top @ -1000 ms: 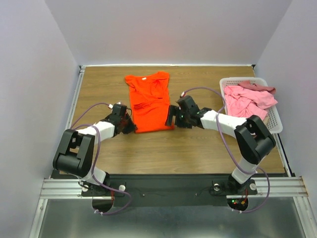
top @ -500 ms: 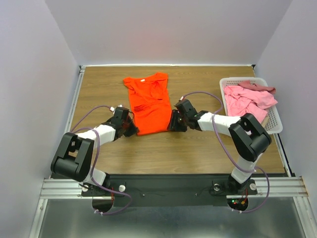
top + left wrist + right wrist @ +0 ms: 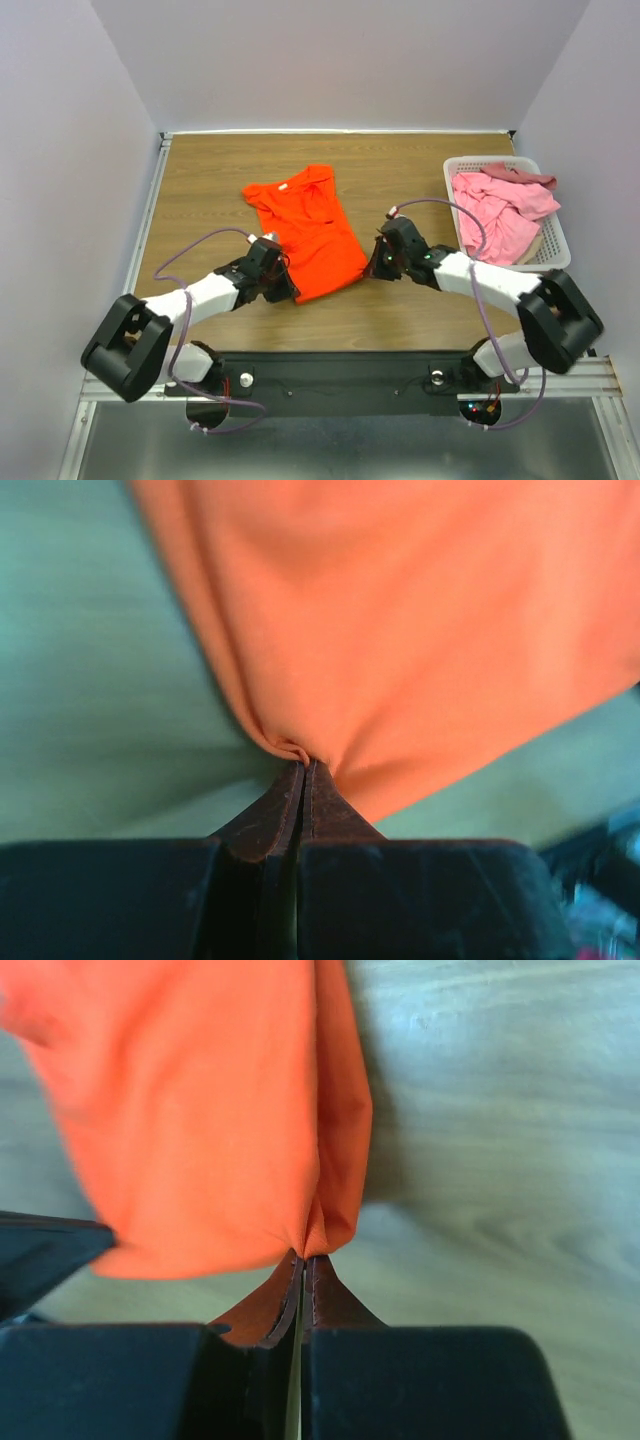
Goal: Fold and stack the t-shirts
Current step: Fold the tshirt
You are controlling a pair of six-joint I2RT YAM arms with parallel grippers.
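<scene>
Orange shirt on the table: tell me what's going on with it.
Both arms hold the orange t-shirt by its near edge. The left arm has its jaws shut on the near-left corner, and the right arm has its jaws shut on the near-right one. The shirt lies skewed on the wooden table. The pink t-shirts sit heaped in the white basket at the right.

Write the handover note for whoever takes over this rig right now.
Left pincer: shut on the near left corner of the orange shirt.
Right pincer: shut on its near right corner.
Orange shirt: on the table between the arms, collar at the far end, lying askew.
Pink shirts: heaped in the basket, far right.
Done: both near corners gripped; sleeves seem tucked in.
To do: finish folding the orange shirt, then fold the pink shirts and stack all.
</scene>
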